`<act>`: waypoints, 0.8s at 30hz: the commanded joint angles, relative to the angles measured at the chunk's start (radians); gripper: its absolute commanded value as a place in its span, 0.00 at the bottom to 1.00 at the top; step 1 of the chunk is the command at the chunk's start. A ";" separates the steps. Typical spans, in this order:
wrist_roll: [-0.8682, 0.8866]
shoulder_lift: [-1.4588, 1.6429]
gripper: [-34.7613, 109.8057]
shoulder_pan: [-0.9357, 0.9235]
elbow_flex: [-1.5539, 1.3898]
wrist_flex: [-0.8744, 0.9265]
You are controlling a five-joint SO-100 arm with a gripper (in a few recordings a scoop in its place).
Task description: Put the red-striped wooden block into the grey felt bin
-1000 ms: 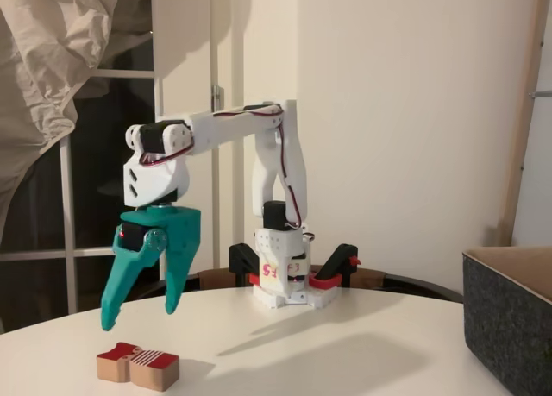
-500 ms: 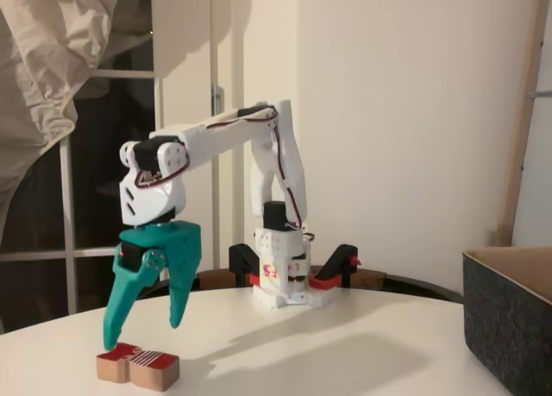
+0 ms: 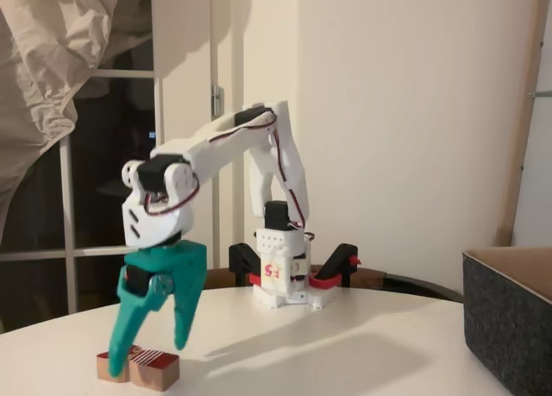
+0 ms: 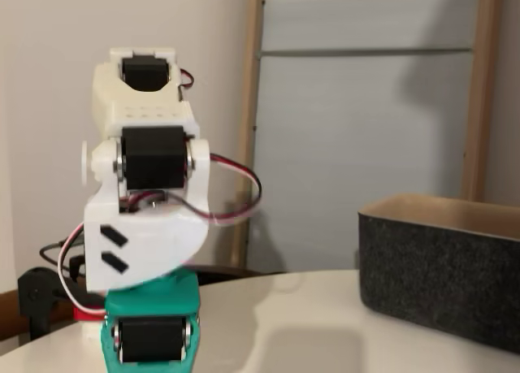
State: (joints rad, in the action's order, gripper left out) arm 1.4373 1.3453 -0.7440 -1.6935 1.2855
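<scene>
Gripper [image 3: 153, 348] stood part open, holding nothing, its teal fingertips astride the red-striped wooden block [image 3: 138, 367] on the counter [image 3: 345, 353], grey felt bin [image 3: 509, 314] well apart.

Cream plaster wall [image 3: 414, 111] across the right and centre of one fixed view, lit warm and marked with soft shadows. At left, a dark window [image 3: 103, 198] with white bars, partly draped at the upper left by a crumpled beige cloth [image 3: 52, 59]. Below, a round white table [image 3: 345, 353]; in the other fixed view, pale wooden posts [image 4: 248, 121] framing a grey panel [image 4: 357, 129].
</scene>
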 commanded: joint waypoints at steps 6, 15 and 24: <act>0.002 -0.043 0.48 -0.003 0.014 -0.048; 0.005 -0.089 0.46 -0.032 0.015 -0.106; -0.017 -0.098 0.36 -0.061 0.015 -0.130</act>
State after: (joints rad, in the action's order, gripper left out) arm 1.4174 1.2456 -0.7823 -1.6889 1.1674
